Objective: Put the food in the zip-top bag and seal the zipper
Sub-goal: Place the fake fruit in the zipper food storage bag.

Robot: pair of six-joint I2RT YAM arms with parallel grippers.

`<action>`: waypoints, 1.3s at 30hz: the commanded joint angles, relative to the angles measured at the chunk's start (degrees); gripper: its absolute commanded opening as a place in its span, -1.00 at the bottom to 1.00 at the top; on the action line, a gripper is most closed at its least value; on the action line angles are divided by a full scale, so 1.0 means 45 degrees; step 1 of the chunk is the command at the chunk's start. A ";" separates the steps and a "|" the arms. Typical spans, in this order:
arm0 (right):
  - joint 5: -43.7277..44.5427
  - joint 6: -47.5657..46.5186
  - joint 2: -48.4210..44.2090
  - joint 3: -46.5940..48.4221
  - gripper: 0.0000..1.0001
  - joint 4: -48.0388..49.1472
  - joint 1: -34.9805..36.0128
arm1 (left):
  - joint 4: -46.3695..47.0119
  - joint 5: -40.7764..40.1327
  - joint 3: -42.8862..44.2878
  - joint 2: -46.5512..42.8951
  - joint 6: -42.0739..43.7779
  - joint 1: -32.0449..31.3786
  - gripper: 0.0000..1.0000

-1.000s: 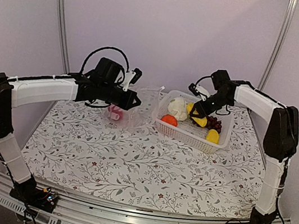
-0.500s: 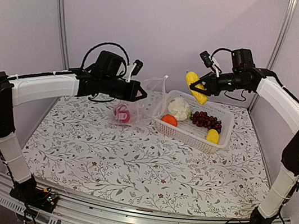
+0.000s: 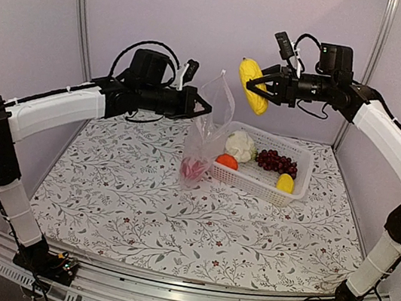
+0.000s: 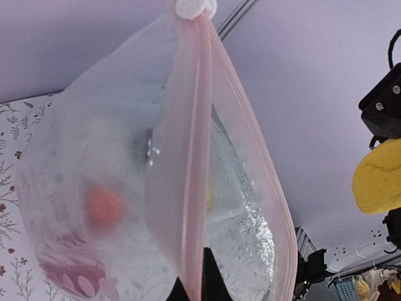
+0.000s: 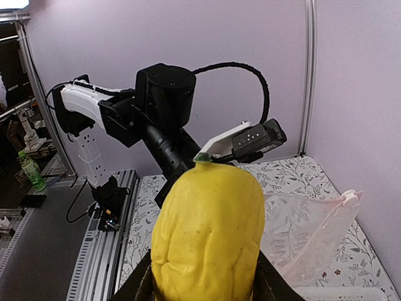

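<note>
Clear plastic: the zip-top bag (image 3: 208,129) is hung up just left of the white basket (image 3: 260,184), with its lower end near the flowered table (image 3: 138,209).
Bag contents: a red piece (image 3: 194,168) is seen at the bottom, and frosted, crinkled film is seen above it.
Zipper: in the left wrist view, two pale pink strips (image 4: 194,157) are joined at a white slider and spread apart away from it, so the mouth is only partly opened.
Left gripper (image 3: 201,106): closed on the bag's mouth edge, up and to the left of the basket.
Right gripper (image 3: 260,87): clamped around a long yellow piece (image 3: 253,85), which is carried high above the basket's left end.
Left in the basket: a cauliflower (image 3: 241,145), an orange fruit (image 3: 227,161), a grape bunch (image 3: 276,162) and a small yellow piece (image 3: 285,182).
Step in hand, as judged: the yellow piece is to be dropped into the bag.
Doing it well: the widest part of the gap should be aimed for, the piece should be pointed end-first, and it should be let go only once its tip is past both strips, while the bag is held steady.
</note>
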 commanded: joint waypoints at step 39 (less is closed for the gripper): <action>0.1694 0.1101 0.0828 -0.0612 0.43 0.3040 0.1246 | -0.0343 0.0583 0.0227 -0.0934 -0.1053 -0.0609 -1.00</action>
